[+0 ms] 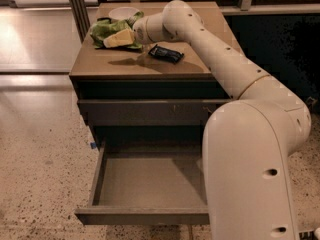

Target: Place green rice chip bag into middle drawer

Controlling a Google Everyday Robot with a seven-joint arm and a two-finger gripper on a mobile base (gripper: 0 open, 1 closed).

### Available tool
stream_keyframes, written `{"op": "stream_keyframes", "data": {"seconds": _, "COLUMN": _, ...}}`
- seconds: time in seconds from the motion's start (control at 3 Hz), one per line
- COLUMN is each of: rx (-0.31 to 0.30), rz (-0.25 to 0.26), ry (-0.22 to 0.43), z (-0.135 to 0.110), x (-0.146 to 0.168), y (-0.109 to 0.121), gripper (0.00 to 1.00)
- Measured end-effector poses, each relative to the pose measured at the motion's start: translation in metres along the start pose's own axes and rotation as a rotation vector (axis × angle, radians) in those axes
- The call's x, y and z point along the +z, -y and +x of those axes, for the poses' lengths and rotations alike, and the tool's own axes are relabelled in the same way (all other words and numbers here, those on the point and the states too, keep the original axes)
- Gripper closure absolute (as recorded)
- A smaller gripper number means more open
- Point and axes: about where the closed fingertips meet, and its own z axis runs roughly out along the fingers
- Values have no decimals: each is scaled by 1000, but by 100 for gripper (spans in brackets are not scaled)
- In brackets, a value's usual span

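Observation:
The green rice chip bag (106, 29) lies crumpled at the back left of the cabinet top, next to a white bowl (123, 13). My gripper (120, 38) is at the bag's right side, low over the top and touching or overlapping the bag. The arm reaches in from the right. The middle drawer (149, 183) stands pulled open below, its flat tray bare. A small black wrapped bar (166, 54) lies on the top just right of the gripper.
A closed drawer front (150, 112) with small pale scratches sits above the open drawer. My white upper arm is in front of the drawer's right side and hides that edge. Speckled floor (40, 174) lies to the left.

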Motion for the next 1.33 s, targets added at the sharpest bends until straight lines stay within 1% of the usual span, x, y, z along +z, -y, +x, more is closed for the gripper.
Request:
{"op": "stream_keyframes", "data": {"seconds": 0.33, "rx": 17, "rz": 3, "ry": -22, "z": 3, "x": 13, "y": -1, "gripper": 14}}
{"op": "stream_keyframes", "data": {"seconds": 0.67, "rx": 39, "rz": 19, "ry": -53, "z": 7, "x": 22, "y": 2, "gripper": 37}}
{"op": "stream_keyframes", "data": {"seconds": 1.0, "rx": 39, "rz": 43, "ry": -63, "z": 7, "x": 20, "y": 6, "gripper": 60}}
{"op": "stream_keyframes", "data": {"seconds": 1.33, "rx": 17, "rz": 57, "ry": -45, "z": 3, "x": 8, "y": 9, "gripper": 83}}
